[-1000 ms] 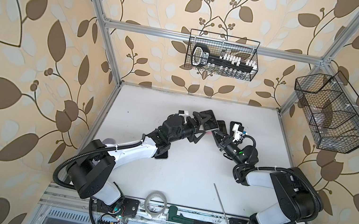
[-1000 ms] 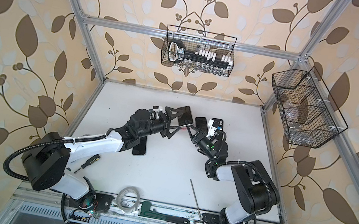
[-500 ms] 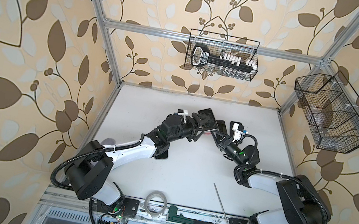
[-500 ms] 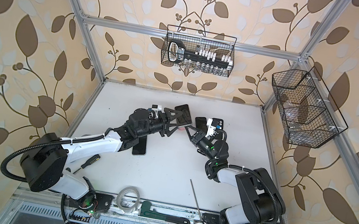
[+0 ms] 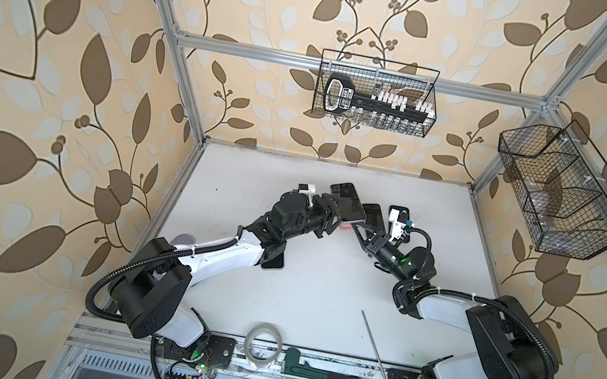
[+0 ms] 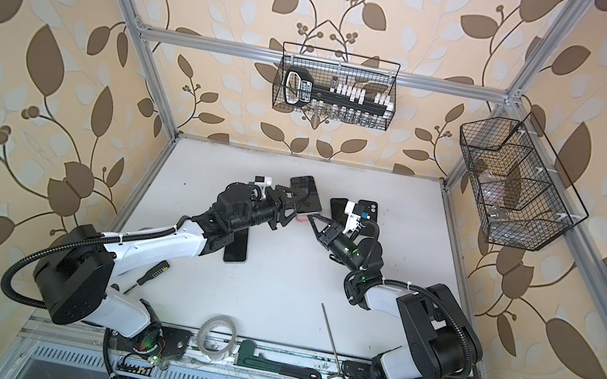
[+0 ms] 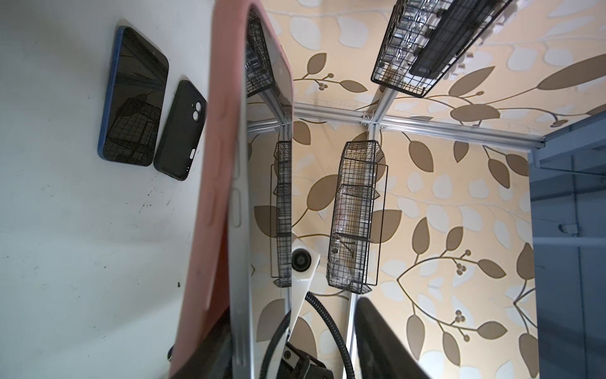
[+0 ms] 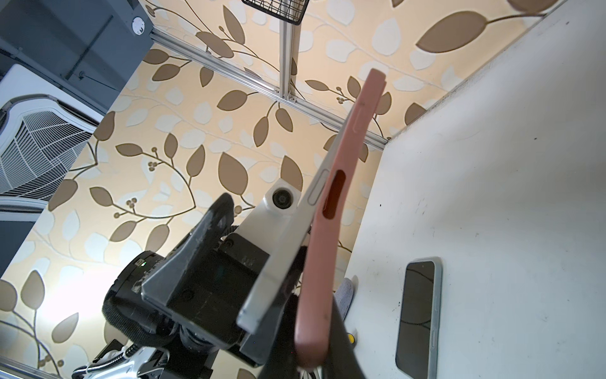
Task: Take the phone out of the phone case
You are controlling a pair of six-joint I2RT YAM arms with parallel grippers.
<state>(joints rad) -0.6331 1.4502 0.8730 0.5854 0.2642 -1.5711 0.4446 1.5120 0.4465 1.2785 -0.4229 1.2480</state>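
Left gripper (image 5: 335,215) straddles a silver-edged, glass-fronted phone (image 7: 239,262), its jaws partly apart. One dark finger (image 8: 203,236) stands clear of the screen, and the other appears to sit in the gap between the phone's back and a soft salmon-pink case (image 8: 331,229). Nothing shows a firm pinch yet. Right gripper (image 5: 358,229) is clamped shut on the loose end of that case.

Phone and case hang tilted above the white tabletop (image 5: 318,286), between the two grippers near the back middle in both top views. At the end nearest the grippers the case is already off the phone and bows away from it. At the far end the two are seated together.

By the look of it the phone is stiff and fairly heavy, with slick glass and metal, so it would slip from a light hold and suffer from a drop. It is best held flat across the screen and back, close to the freed end. The case is light and rubbery and will stretch before it lets go. The freed lip is the place to pull it, away from the phone's back.

On the tabletop lie a blue-edged phone (image 7: 134,98) and a dark empty case (image 7: 180,131), just beside each other and close by the work.
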